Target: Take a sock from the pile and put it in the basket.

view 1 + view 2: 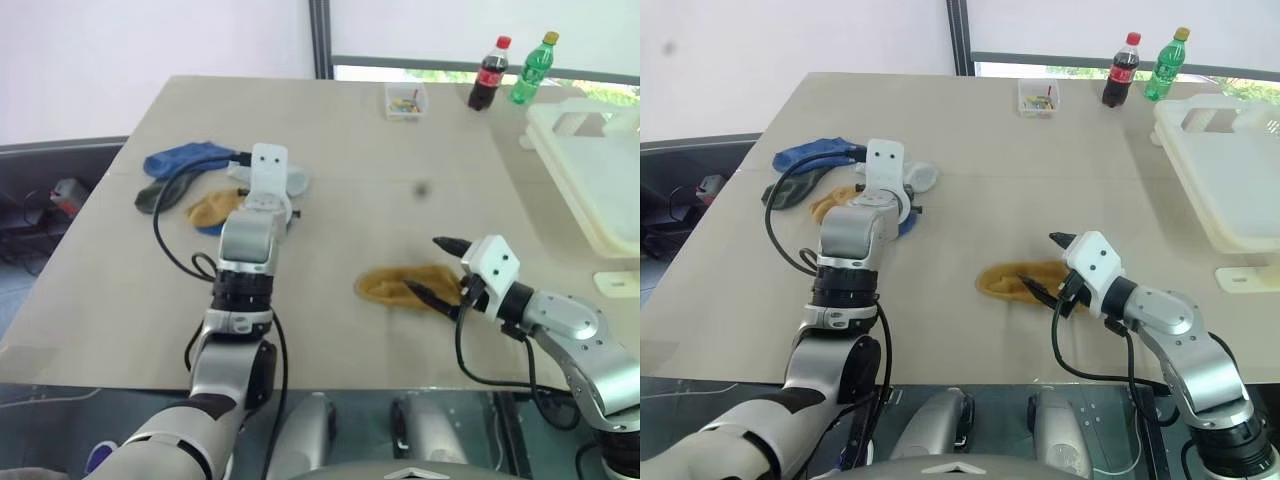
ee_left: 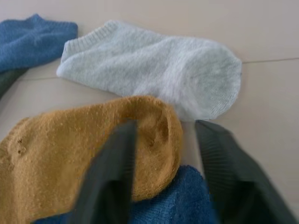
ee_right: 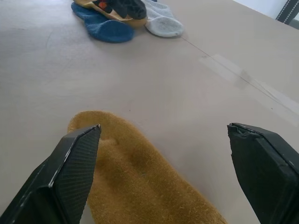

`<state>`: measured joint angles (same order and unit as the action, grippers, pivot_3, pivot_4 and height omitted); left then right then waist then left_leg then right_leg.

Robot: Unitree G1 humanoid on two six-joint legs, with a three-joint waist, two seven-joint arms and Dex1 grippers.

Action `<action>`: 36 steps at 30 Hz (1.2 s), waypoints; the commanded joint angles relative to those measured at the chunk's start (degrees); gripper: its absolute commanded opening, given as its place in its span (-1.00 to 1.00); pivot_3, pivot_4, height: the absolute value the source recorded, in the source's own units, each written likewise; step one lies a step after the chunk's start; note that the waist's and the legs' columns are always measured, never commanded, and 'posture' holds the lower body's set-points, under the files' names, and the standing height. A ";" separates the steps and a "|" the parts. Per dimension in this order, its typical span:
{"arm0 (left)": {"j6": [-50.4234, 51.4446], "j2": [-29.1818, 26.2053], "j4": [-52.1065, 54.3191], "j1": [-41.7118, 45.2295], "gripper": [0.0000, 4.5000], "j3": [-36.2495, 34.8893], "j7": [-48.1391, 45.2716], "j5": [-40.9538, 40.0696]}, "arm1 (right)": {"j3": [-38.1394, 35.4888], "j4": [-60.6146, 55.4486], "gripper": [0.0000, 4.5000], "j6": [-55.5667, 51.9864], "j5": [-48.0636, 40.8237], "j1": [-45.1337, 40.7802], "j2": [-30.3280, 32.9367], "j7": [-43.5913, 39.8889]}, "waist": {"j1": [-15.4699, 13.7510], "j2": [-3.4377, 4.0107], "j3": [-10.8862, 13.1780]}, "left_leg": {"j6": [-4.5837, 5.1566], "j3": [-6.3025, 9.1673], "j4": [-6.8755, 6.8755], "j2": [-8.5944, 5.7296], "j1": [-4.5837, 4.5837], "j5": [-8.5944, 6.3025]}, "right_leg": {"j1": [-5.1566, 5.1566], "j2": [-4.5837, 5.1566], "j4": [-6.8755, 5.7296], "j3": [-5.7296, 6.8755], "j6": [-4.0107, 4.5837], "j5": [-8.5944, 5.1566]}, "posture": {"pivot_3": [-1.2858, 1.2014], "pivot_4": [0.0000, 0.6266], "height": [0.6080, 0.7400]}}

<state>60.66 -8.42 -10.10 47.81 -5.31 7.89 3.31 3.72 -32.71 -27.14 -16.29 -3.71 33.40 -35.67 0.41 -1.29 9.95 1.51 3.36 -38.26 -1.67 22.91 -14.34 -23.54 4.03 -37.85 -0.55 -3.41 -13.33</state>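
While the left gripper (image 2: 163, 154) straddles a mustard sock (image 2: 93, 149), the right gripper (image 3: 163, 154) gapes.

The left arm reaches forward over the left half of the tabletop, forearm running away from the near edge and wrist bent so the left gripper (image 2: 163, 154) tips downward; its two dark fingers (image 2: 112, 177) stand a narrow gap apart, one on a mustard sock (image 2: 70, 154) and the other just past that sock's toe. The right arm comes in from the near right corner with its elbow bent, forearm angled toward the tabletop's middle. The right gripper (image 3: 163, 154) is held low and nearly level, its black fingers (image 3: 70, 168) spread wide.
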 commanded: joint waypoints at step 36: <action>-6.96 -0.55 -5.41 1.50 -0.28 -0.17 -2.03 -0.78 | -0.99 -1.72 1.00 1.23 0.83 0.06 -0.20 0.67 | -0.12 0.00 0.00 | -0.01 0.00 0.00 -0.02 0.00 0.00 | 0.00 0.01 -0.01 0.00 0.00 0.00 | 0.03 -0.52 1.00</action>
<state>55.77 -9.02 -15.80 47.60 -4.86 4.99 2.20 3.83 -32.72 -27.06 -15.66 -3.65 33.15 -35.40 0.29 -1.29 9.95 1.50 3.36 -38.26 -1.69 22.91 -14.33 -23.54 4.05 -37.86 -0.56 -3.42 -13.33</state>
